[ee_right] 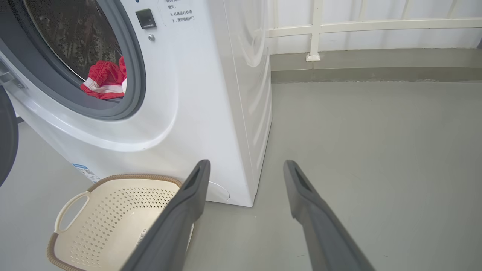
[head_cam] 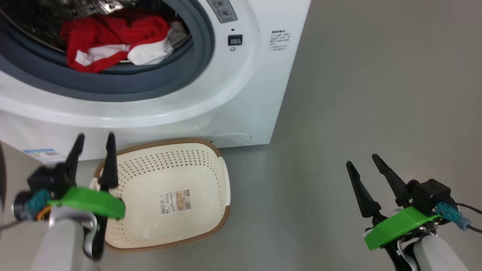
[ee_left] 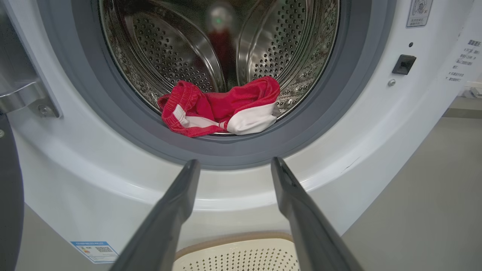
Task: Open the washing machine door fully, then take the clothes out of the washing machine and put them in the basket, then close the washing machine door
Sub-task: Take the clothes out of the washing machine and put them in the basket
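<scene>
Far left edge of the left wrist view: a dark curved sliver, the washing machine door (ee_left: 8, 195) with its glossy black rim, stands swung well aside on a metal hinge (ee_left: 26, 98). The drum mouth is unobstructed, so opening is judged done. Lower left of the head view: left gripper (head_cam: 95, 138), long dark fingers spread apart, nothing between them. They overlap the left rim of the small cream-white perforated plastic basket (head_cam: 196, 165), brown woven-look edge, which sits on the floor just in front of the machine's foot and holds only a paper label. Upper left to centre: the clothes (head_cam: 113, 41), bright red fabric with white panels, are heaped at the front lip of the perforated steel drum (ee_left: 165, 49). They rest just behind the grey rubber gasket (head_cam: 113, 84) of the big white box-shaped washing machine (head_cam: 241, 94). Step in hand, judged: first reach into the drum. In the left wrist view the heap sits centred just above the fingers, so a straight advance should serve. Clear the gasket lip, bite deep into the thick middle fold rather than a hem, then lift before drawing back, since limp cloth will sag and may drag on the rubber. The basket lies below, so the carry is short. Lower right: right gripper (head_cam: 361, 160), fingers likewise apart and empty, over bare floor well away from the basket. Surface: smooth grey-green floor (head_cam: 357, 94), faint sheen. Upper right of the right wrist view: a low kerb and a white railing (ee_right: 316, 30) along the wall.
</scene>
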Controlling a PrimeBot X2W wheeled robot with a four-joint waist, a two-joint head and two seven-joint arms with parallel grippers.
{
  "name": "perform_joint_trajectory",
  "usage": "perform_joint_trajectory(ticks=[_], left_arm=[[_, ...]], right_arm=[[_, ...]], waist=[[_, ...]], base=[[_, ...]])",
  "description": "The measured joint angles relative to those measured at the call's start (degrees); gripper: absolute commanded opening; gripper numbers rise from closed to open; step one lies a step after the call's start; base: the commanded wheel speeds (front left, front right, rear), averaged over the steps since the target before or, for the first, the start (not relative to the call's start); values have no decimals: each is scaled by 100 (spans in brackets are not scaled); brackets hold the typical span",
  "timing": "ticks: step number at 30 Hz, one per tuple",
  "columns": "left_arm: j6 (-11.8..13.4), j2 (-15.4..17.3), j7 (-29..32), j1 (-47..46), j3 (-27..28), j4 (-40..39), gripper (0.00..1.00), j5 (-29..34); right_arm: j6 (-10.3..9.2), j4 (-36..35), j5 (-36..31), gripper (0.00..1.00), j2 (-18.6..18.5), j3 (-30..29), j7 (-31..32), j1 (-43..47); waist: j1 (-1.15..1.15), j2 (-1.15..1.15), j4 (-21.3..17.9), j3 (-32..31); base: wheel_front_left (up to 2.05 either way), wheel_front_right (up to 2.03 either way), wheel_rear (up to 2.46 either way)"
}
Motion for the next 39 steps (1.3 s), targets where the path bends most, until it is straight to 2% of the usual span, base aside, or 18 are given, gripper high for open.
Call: perform_joint_trajectory(ticks=[15, 19, 20, 27, 39], left_arm=[[0, 363, 40, -2664, -783, 2285, 100, -381], [0, 419, 225, -3403, -1007, 2759, 100, -595], [0, 499, 454, -3994, -1248, 3126, 100, -789], [0, 722, 923, -4651, -1740, 3621, 100, -1059], [0, 1104, 1100, -5286, -2234, 3957, 100, -1510]], right_arm=[[0, -67, 1, 100, 178, 51, 0, -400], [0, -91, 1, 100, 249, 60, 0, -575], [0, -124, 1, 100, 323, 75, 0, -714], [0, -191, 1, 100, 387, 232, 0, -977], [0, -196, 2, 100, 428, 442, 0, -1213]], waist=[[0, 0, -336, 713], [0, 0, -411, 968], [0, 0, -489, 1212], [0, 0, -655, 1586], [0, 0, -950, 1965]], base=[[0, 0, 0], [0, 0, 0], [0, 0, 0], [0, 0, 0], [0, 0, 0]])
